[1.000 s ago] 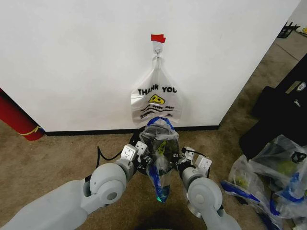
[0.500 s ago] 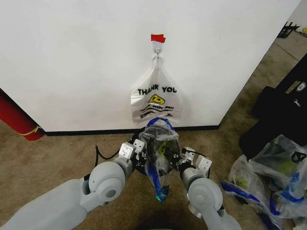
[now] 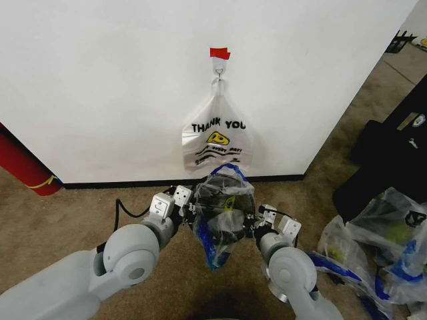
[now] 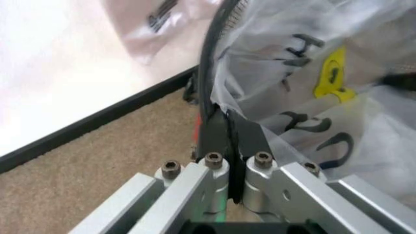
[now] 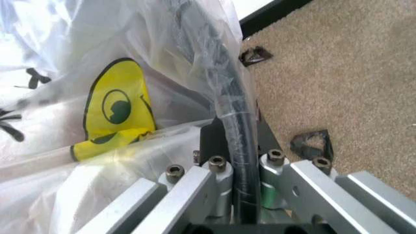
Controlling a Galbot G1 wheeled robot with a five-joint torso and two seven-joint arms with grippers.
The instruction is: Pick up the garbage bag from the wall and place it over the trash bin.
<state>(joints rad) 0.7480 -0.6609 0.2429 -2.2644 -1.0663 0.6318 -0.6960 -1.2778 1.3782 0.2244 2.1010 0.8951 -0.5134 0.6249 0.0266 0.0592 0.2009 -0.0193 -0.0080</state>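
At the foot of the wall point(image 3: 100, 80), just before the black baseboard, the trash bin point(image 3: 230, 230) stands on the carpet with the garbage bag point(image 3: 220, 207) draped over and around it. The left pincer point(image 3: 183, 203) is closed on the bag's edge at the bin's left side; the left wrist view shows its jaws pressed together with film between them beside the rim. The right pincer point(image 3: 257, 223) is clamped at the opposite side, film and rim wire caught between its jaws. The bag appears thin, light, slippery and easily torn, so hold is best taken at the mouth hem or the blue handles. A second bag point(image 3: 217, 137) hangs from the hook point(image 3: 219, 67) above.
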